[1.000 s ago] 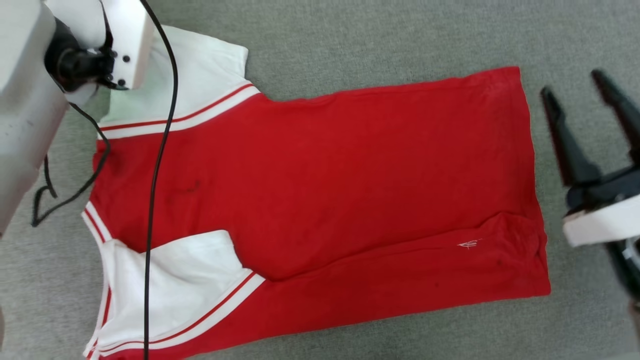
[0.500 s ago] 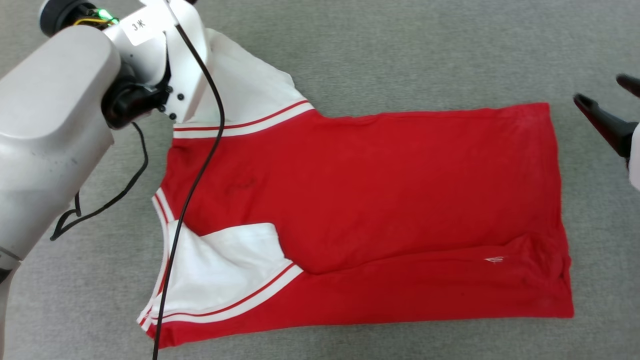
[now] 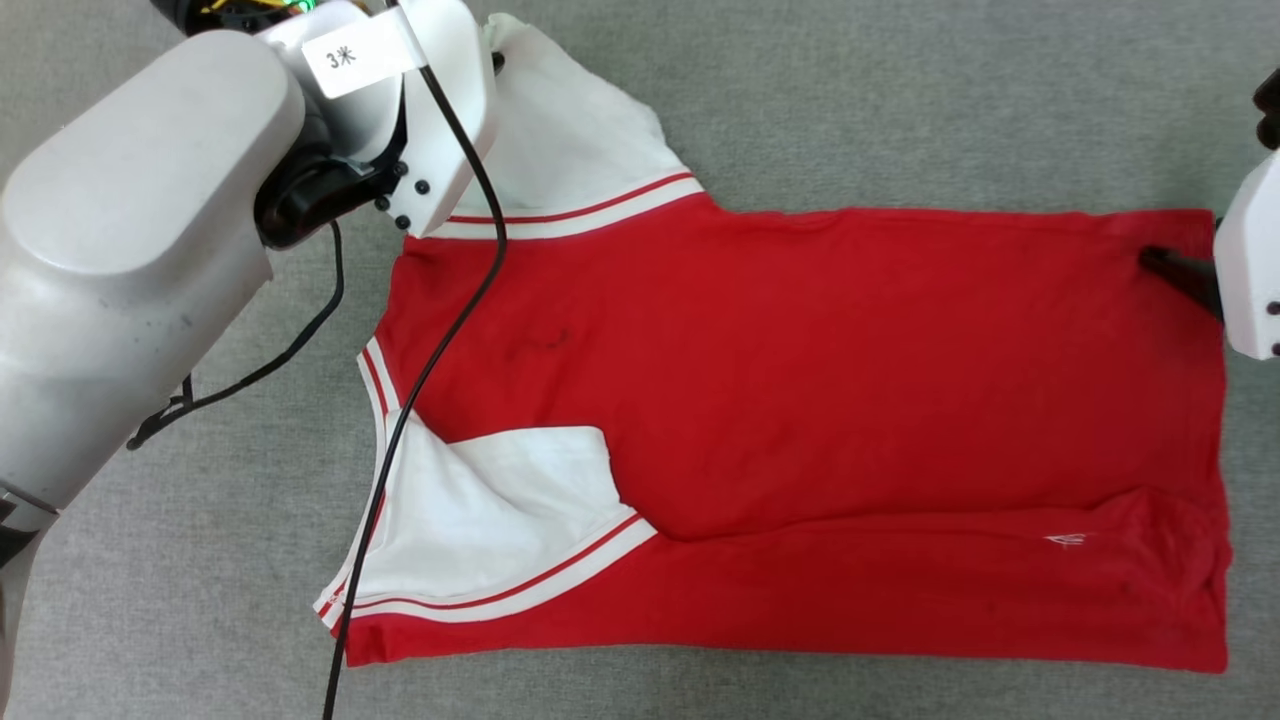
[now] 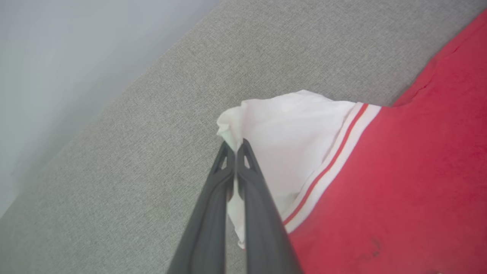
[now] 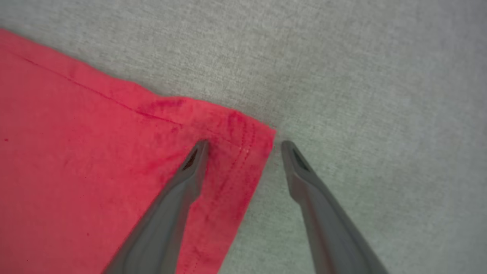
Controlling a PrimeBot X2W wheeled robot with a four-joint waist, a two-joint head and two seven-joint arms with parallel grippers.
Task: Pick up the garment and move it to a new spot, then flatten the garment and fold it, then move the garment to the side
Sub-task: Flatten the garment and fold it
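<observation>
The garment (image 3: 800, 380) is a red T-shirt with white sleeves, lying mostly flat on the grey cloth surface, with its near long edge folded over. My left gripper (image 4: 236, 146) is shut on the far white sleeve (image 4: 281, 137), pinching its outer edge and lifting it a little. In the head view that sleeve (image 3: 580, 150) rises beside the left wrist. My right gripper (image 5: 243, 146) is open and straddles the far hem corner (image 5: 247, 140): one finger lies over the red cloth, the other over the bare surface.
A black cable (image 3: 440, 330) hangs from the left arm across the shirt's collar end. The pale left forearm (image 3: 120, 250) covers the surface at the left. A pale wall or edge (image 4: 76, 49) lies beyond the grey surface (image 3: 900, 100).
The head camera has shifted, so the shirt sits further right in its view. The left wrist has risen with the sleeve. The right gripper has come in to the far hem corner.
</observation>
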